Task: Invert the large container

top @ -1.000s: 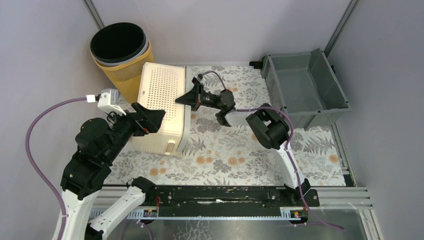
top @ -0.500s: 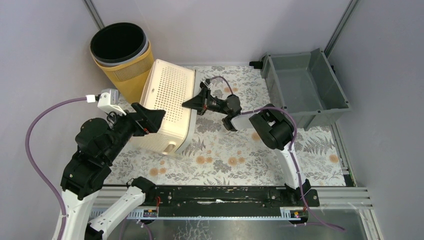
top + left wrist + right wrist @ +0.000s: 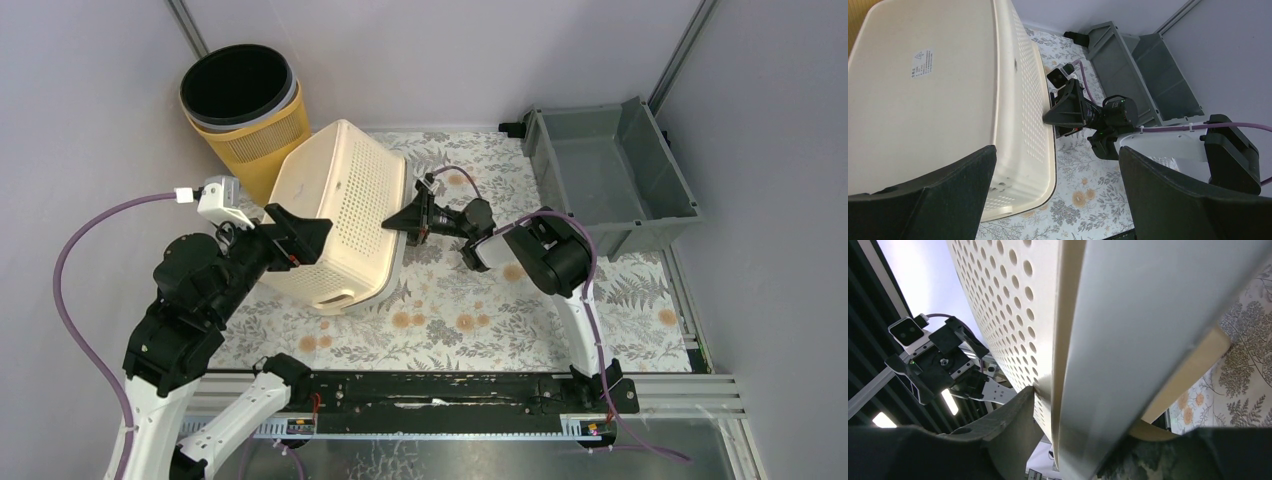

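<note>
large container (image 3: 340, 205) tilted on edge | right end effector (image 3: 390, 222) astride rim (image 3: 1064, 315) to tip it, pinch unclear | left end effector (image 3: 300, 235) spread

Large container (image 3: 340, 225): cream plastic basket with perforated sides and a solid base carrying a small sticker label. It is tipped at a slant, base facing the left arm, open side toward the right arm, just beside the yellow bin (image 3: 240, 110).
</note>
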Controlling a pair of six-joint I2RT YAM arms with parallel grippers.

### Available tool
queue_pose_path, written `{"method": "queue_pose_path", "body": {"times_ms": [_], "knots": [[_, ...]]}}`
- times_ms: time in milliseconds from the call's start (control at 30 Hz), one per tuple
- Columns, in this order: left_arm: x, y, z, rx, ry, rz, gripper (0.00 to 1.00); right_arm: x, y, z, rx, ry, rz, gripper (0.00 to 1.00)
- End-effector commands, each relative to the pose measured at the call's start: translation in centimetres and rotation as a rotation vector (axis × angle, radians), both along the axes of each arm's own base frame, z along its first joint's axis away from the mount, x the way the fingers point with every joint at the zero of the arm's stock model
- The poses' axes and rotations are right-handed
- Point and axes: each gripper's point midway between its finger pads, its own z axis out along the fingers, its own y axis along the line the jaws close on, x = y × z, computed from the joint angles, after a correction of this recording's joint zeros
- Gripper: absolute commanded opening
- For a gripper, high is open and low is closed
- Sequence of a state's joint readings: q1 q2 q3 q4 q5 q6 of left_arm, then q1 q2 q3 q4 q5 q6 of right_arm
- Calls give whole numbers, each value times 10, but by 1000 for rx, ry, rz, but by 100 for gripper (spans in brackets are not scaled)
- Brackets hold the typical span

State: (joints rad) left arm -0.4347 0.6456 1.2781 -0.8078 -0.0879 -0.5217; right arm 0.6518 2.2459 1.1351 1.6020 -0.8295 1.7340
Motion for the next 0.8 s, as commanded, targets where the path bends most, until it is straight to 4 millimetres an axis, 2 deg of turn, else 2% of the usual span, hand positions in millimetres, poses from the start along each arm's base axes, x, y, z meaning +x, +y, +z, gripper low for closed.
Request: {"method": "queue_pose_path", "body": {"times_ms": [0, 367, 567, 767], "knots": [[5, -2, 10, -6, -38, -6, 100, -7, -10, 15, 54, -136, 3, 51], [5, -2, 8, -4, -34, -6, 100, -1, -19, 9, 38, -106, -12, 56], [6, -4, 8, -6, -33, -13, 100, 2, -23, 5, 27, -87, -21, 62], [6, -4, 6, -9, -31, -13, 100, 5, -26, -2, 15, -49, -27, 63]]}}
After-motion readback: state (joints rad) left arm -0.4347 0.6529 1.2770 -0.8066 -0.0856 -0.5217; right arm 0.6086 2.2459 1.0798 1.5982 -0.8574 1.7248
